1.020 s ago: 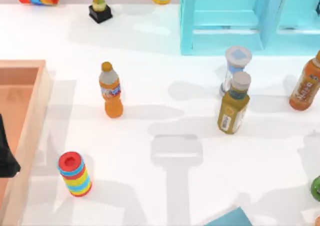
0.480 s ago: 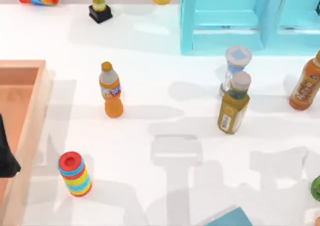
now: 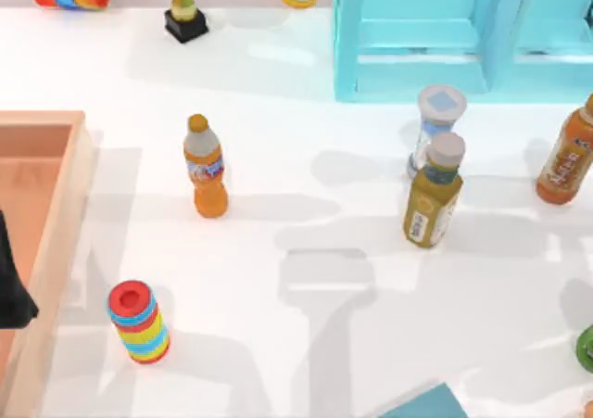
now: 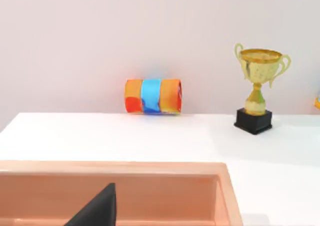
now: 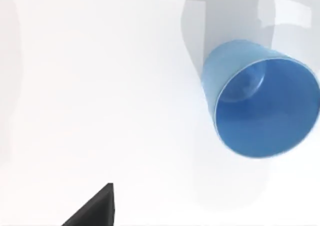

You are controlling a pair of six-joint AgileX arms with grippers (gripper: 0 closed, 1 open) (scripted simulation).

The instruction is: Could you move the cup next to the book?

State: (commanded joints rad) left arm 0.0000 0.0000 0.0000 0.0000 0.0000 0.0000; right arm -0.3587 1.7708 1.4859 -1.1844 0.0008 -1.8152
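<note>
Right gripper: jaw state can't be told, just one dark finger [image 5: 95, 208] at the right wrist frame edge, touching nothing. That wrist camera looks down on the cup [image 5: 260, 103], which stands upright on the white table [image 5: 100, 85], open top toward the lens, plain medium blue, slightly tapered, empty, clear of the finger. Left arm [image 3: 11, 284] sits parked at the table's left edge over the wooden tray [image 3: 56, 242]; a dark finger [image 4: 97, 211] hangs above the tray's inside, open or closed can't be told. Book [image 3: 422, 405]: teal corner at the near edge, right of centre, flat on the table
</note>
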